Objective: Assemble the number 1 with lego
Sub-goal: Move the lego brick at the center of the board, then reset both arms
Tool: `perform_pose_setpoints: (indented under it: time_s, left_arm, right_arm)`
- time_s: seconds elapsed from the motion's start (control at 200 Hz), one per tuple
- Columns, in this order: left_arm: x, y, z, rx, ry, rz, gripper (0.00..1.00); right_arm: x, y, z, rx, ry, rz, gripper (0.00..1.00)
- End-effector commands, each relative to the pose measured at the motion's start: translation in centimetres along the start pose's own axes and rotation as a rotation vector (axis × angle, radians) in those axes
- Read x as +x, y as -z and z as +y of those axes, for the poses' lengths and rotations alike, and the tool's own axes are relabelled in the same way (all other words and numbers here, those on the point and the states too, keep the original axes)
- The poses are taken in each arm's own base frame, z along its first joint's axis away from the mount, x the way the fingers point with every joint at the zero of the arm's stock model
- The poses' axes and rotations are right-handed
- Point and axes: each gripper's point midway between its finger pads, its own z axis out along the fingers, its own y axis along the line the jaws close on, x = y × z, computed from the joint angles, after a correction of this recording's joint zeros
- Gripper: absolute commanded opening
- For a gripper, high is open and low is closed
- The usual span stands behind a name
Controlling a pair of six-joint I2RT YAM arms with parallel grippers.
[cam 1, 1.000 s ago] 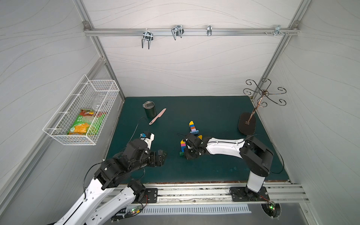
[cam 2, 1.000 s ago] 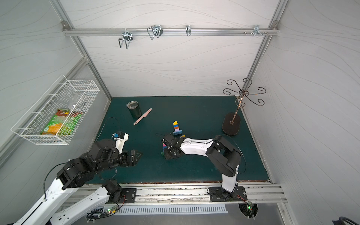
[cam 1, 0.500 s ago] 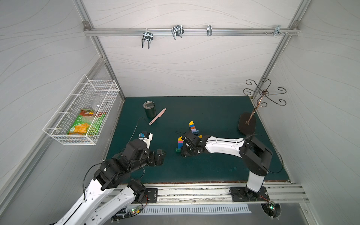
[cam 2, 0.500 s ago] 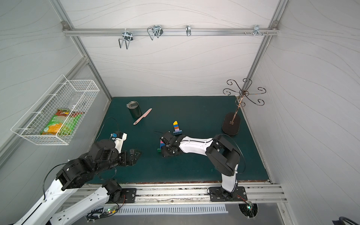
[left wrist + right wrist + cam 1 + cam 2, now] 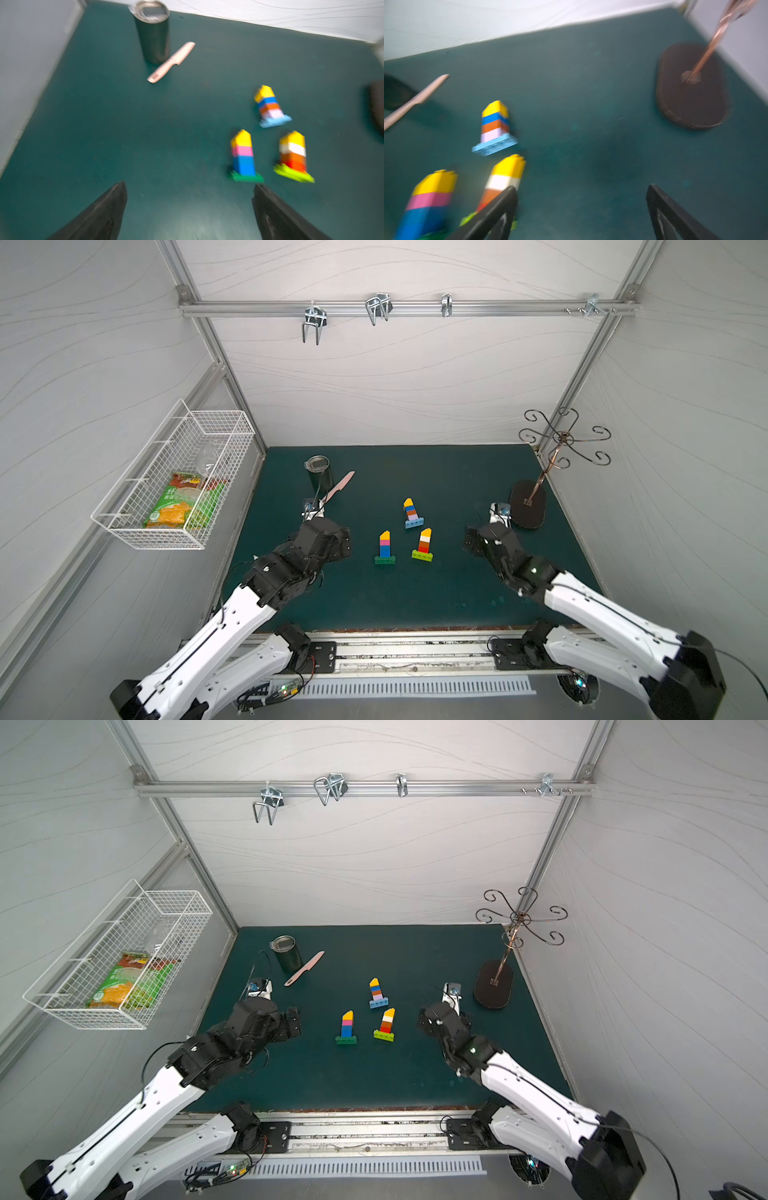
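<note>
Three lego towers stand upright on the green mat in both top views. One has a light blue base, one a green base and one a lime base, each with a yellow brick on top. My left gripper is open and empty, to the left of the green-based tower. My right gripper is open and empty, to the right of the lime-based tower. The same three towers appear again in a top view: light blue base, green base, lime base.
A metal cup and a pink knife lie at the back left of the mat. A hook stand with a dark oval base stands at the right. A wire basket hangs on the left wall.
My right gripper has opened, let go of the lego in the middle and drawn back to the right. The left arm has shifted only slightly.
</note>
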Motion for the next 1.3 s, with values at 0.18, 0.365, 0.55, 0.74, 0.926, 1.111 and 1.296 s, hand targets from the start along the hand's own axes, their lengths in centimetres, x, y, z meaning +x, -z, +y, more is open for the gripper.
perform_pose_setpoints:
  time_s: [0.18,0.365,0.55,0.74,0.926,1.111,1.296]
  left_arm:
    - [-5.1,-6.5,6.8,-0.326,0.004,-0.248,1.00]
    - [-3.7,-11.0,8.8,-0.384,-0.037,-0.231,1.00]
    - [-3.6,-13.0,9.4,-0.339,-0.032,-0.335,1.00]
    - [-2.8,-15.3,9.7,-0.319,-0.014,-0.349,1.00]
    - [-1.8,-17.2,8.5,-0.241,-0.067,-0.307,1.00]
    - [-2.1,-17.9,9.3,-0.174,-0.041,-0.302,1.00]
    - [-1.0,-19.3,9.6,-0.181,-0.049,-0.375,1.00]
  right_arm:
    - [-2.9,0.7,-7.2,0.244,0.066,-0.303,0.99]
    - [-2.1,-0.6,-9.5,0.244,0.094,-0.344,0.99]
    - [-0.2,-3.0,-11.2,0.282,0.064,-0.286,0.99]
    - [-1.7,-5.7,-9.7,0.218,0.099,-0.362,0.99]
    - [-1.7,-9.5,-8.9,0.232,0.185,-0.395,0.99]
    - [-0.6,-11.4,-8.1,0.065,0.179,-0.315,0.99]
    - [-0.5,-13.9,-8.3,0.099,0.194,-0.191,0.99]
